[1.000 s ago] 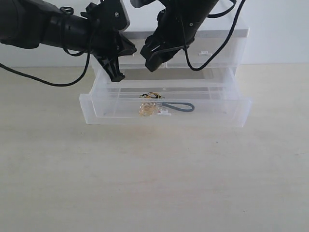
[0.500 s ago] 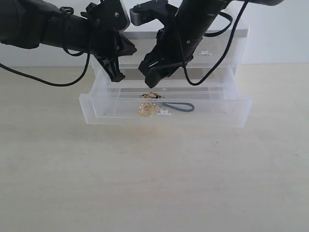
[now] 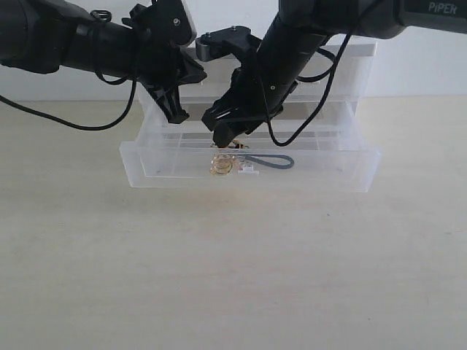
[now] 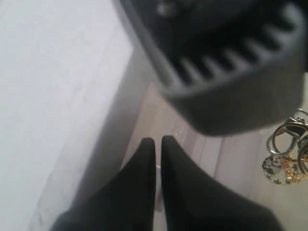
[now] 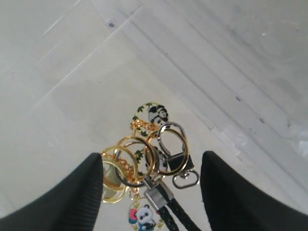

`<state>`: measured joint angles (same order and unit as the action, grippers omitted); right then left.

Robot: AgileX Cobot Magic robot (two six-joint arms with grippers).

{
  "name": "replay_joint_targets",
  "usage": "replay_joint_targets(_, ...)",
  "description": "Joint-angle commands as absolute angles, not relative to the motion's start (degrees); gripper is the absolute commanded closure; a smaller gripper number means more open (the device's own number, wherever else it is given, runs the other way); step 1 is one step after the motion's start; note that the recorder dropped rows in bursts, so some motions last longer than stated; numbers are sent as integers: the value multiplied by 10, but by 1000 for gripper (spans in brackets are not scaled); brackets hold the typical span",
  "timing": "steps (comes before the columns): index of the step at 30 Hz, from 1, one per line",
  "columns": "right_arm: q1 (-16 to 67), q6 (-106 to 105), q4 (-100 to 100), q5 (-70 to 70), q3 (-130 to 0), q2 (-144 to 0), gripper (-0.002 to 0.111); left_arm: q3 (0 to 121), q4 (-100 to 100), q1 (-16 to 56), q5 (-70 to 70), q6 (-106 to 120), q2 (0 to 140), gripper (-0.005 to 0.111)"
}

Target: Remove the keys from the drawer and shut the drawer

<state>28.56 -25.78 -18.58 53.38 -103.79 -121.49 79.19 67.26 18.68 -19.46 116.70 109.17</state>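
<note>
The drawer (image 3: 321, 171) stands pulled out, its white tab handle (image 3: 249, 172) at the front. Inside lie the keys (image 3: 225, 162): gold rings, silver clasps, panda charms and a black loop strap (image 3: 274, 162). My right gripper (image 3: 228, 137) is down in the drawer just above them. In the right wrist view it (image 5: 151, 161) is open, one finger on each side of the keys (image 5: 157, 194), not touching them. My left gripper (image 3: 176, 114) hangs over the drawer's back left part, its fingers (image 4: 144, 159) shut with only a thin gap. The keys (image 4: 285, 156) show beside it.
The translucent cabinet (image 3: 343, 73) with half-width upper drawers stands behind the open drawer. Black cables (image 3: 325, 95) loop from the right arm over it. The right arm's ribbed wrist camera mount fills much of the left wrist view. Pale wooden table (image 3: 233, 277) lies in front.
My right gripper has come almost straight down into the drawer, ending over the keys. The left arm, drawer and keys have not moved.
</note>
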Motion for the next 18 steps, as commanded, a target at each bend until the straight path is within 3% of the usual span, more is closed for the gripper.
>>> replay_joint_targets(1,285,-249,-171,526,-1036,-1215,56,802,686,179,-130,1165,1090,103)
replay_joint_targets(18,285,-211,-147,503,-1036,-1239,56,802,686,179,-131,1165,1090,103)
